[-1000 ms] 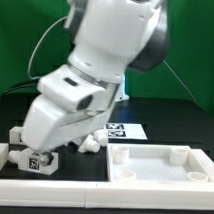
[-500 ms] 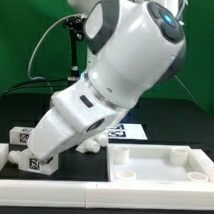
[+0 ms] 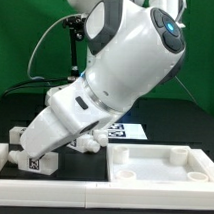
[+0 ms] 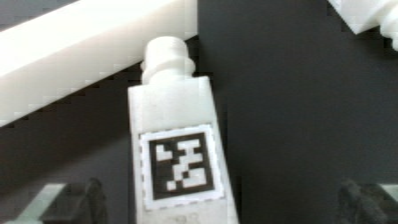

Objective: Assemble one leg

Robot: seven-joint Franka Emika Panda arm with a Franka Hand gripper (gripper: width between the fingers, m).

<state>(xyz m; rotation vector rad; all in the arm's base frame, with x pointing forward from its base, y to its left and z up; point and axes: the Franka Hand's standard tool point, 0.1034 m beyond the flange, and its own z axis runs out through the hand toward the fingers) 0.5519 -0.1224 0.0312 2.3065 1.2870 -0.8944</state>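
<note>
Small white plastic block-shaped leg [image 4: 175, 135], marked with a black-and-white square tag, is shown lying flat on the black bench near its front edge, toward the exterior view's left. The gripper [image 4: 217, 203] is held low over it. Its jaws are spread and one finger [image 4: 71, 202] is set on each side without contact, presumably so that the leg can be grasped.

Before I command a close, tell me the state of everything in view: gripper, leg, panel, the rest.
gripper: open, one finger on each side of the leg, neither touching it.
leg: lying on the table, tag facing the wrist camera, not gripped.
panel: flat on the table, rim up, no leg fitted that shows.
marker board: flat, partly hidden by the arm.
</note>
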